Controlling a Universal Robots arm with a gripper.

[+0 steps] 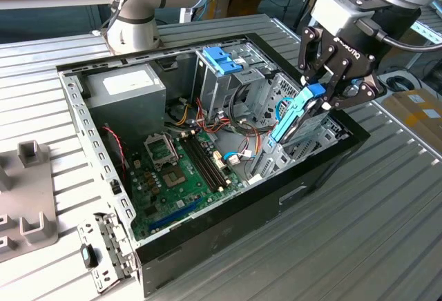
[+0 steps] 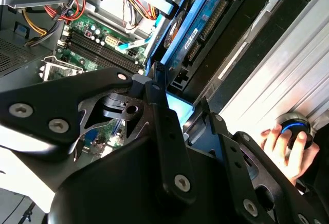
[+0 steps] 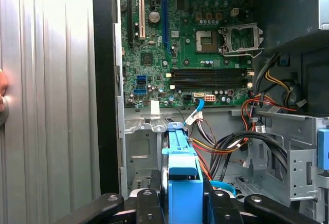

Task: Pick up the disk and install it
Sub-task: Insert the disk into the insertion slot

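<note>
Arm: enters the exterior view from one o'clock, wrist pitched downward.
Gripper point(image 1: 316, 96): jaws clamped on the blue top edge of the disk point(image 1: 290, 120).
Disk: tilted, lower end down in the metal drive bay point(image 1: 312, 137), at three o'clock of the open computer case point(image 1: 228, 225), beside the motherboard point(image 1: 173, 183).

The flat rectangular disk point(image 1: 289, 116) carried a smooth blue plastic frame, the black hand point(image 1: 320, 96) looked matt metal, the open grey computer case point(image 1: 77, 114) was dull bare sheet metal around a glossy green circuit board point(image 1: 176, 177), and the ribbed silver worktop point(image 1: 387, 204) was satin-bright metal.
</note>
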